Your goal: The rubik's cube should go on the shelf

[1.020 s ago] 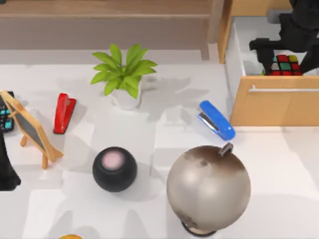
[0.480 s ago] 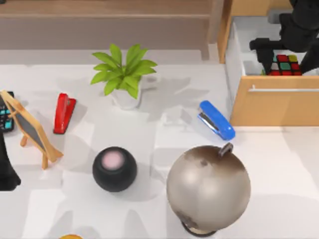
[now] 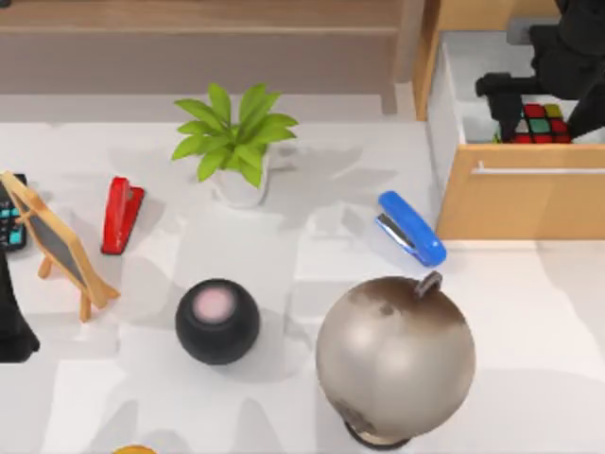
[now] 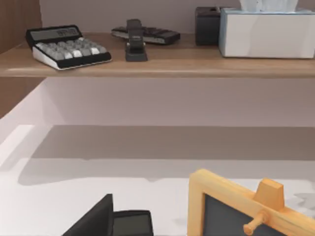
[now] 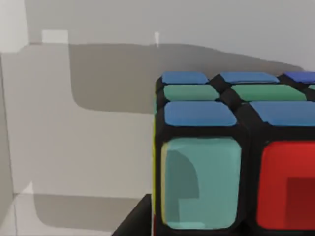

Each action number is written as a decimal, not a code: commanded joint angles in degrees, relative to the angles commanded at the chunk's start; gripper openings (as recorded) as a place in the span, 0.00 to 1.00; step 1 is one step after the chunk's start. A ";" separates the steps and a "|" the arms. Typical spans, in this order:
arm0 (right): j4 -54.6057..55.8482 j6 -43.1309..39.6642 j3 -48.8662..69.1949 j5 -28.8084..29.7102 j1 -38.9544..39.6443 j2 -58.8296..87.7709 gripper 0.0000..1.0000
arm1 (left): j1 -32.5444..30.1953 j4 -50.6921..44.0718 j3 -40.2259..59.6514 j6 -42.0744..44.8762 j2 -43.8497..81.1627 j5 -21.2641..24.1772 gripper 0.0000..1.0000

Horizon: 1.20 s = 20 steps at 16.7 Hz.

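The rubik's cube (image 3: 541, 124) lies inside the open white drawer at the table's back right, its red and green stickers facing up. My right gripper (image 3: 546, 106) reaches down into the drawer and is shut on the cube, a black finger against each side. The right wrist view shows the rubik's cube (image 5: 231, 162) very close, with blue, green, teal and red stickers. The shelf (image 3: 189, 21) is a long wooden board along the back, with an upright (image 3: 408, 47) at its right end. My left arm (image 3: 14, 326) is parked at the table's left edge.
The wooden cabinet's drawer front (image 3: 515, 203) stands open beside a blue stapler (image 3: 412, 228). A globe (image 3: 395, 355), black speaker (image 3: 216, 321), potted plant (image 3: 238, 142), red stapler (image 3: 121, 214) and small chalkboard (image 3: 59, 246) stand on the table. The shelf board (image 4: 162, 65) carries a calculator (image 4: 66, 47), a stapler and a tissue box (image 4: 266, 32).
The right gripper's left finger has edged slightly toward the cube. The cube and everything else have stayed put.
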 joint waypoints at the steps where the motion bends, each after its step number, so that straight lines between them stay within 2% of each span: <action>1: 0.55 -2.02 -0.91 -0.89 -0.34 -0.66 0.00 | 0.00 0.00 0.00 0.00 0.00 0.00 1.00; 5: 1.87 -8.77 -4.33 -3.39 -1.63 -2.97 0.00 | 0.00 0.00 0.00 0.00 0.00 0.00 1.00; 8: 1.07 -9.90 -3.92 -3.56 -2.10 -3.48 0.00 | 0.00 0.00 0.00 0.00 0.00 0.00 1.00; 16: -7.26 2.12 8.25 0.83 0.13 1.23 0.00 | 0.00 0.00 0.00 0.00 0.00 0.00 1.00; 20: -8.74 3.69 10.44 2.09 0.62 2.36 0.00 | 0.00 0.00 0.00 0.00 0.00 0.00 1.00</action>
